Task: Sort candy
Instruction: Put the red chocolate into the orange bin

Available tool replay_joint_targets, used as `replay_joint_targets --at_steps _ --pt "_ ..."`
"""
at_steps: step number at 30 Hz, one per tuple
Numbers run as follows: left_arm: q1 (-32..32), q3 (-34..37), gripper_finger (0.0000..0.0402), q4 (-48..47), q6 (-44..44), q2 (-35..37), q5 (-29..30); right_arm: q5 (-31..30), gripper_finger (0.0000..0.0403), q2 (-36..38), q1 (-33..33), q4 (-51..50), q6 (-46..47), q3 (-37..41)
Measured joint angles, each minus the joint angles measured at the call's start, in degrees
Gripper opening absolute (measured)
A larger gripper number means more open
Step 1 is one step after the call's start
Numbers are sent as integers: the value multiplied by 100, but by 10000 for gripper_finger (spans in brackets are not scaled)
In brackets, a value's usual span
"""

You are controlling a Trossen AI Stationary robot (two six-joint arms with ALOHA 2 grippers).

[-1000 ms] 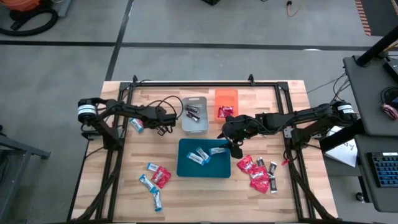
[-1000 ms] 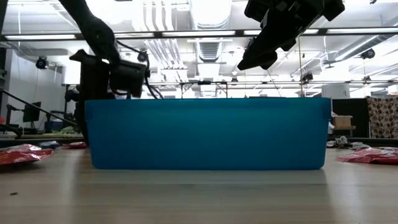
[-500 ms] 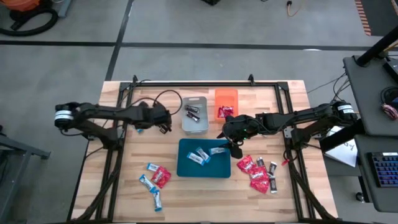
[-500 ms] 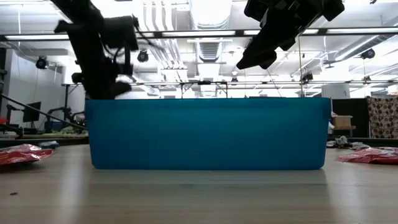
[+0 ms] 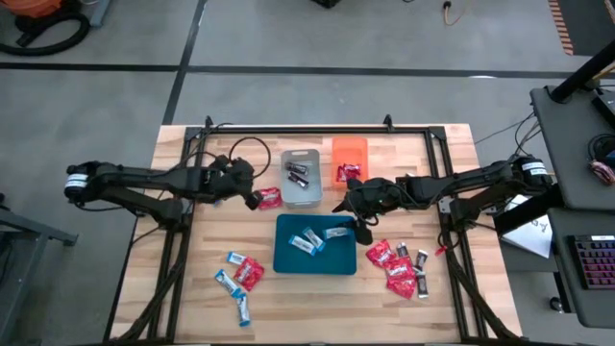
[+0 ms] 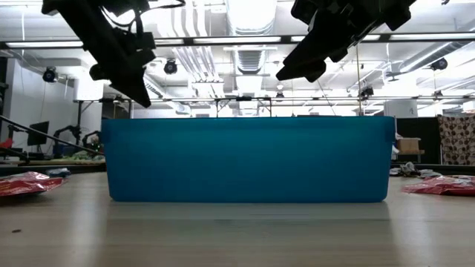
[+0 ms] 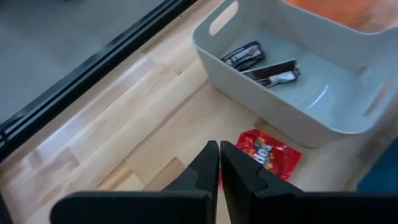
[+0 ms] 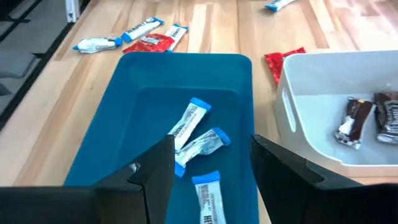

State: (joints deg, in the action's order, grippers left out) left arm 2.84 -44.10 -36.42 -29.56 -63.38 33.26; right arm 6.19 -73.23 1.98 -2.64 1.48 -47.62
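Note:
My left gripper (image 5: pixel 252 190) is shut and hangs above the table just left of the grey tray (image 5: pixel 301 192). It holds nothing. A shiny red packet (image 7: pixel 268 154) lies flat on the wood ahead of its fingertips, against the grey tray's wall. The grey tray holds dark mini bars (image 7: pixel 261 65). My right gripper (image 8: pixel 211 168) is open over the right far corner of the blue tray (image 5: pixel 314 245), where three blue-and-white bars (image 8: pixel 196 134) lie. The orange tray (image 5: pixel 350 151) holds red packets (image 5: pixel 348 173).
Loose candy lies near the front: blue-and-white bars and red packets at the left (image 5: pixel 240 279), red packets and dark bars at the right (image 5: pixel 399 264). One blue-and-white bar (image 8: pixel 280 5) lies by the left arm. A dark frame rail (image 5: pixel 298 128) runs along the far edge.
My left gripper has risen, tipping from steeply downward to a slant, and has stayed shut. A red packet now shows on the wood beside the grey tray, where the gripper stood before.

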Motion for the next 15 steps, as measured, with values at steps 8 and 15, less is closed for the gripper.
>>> replay_joint_targets --at_steps 8,15 --pt "-87 3 0 -4 49 -172 -24 -36 194 0 -13 37 -58 23" --pt "-88 57 0 2 194 -418 -136 -36 194 0 -13 39 -59 29"
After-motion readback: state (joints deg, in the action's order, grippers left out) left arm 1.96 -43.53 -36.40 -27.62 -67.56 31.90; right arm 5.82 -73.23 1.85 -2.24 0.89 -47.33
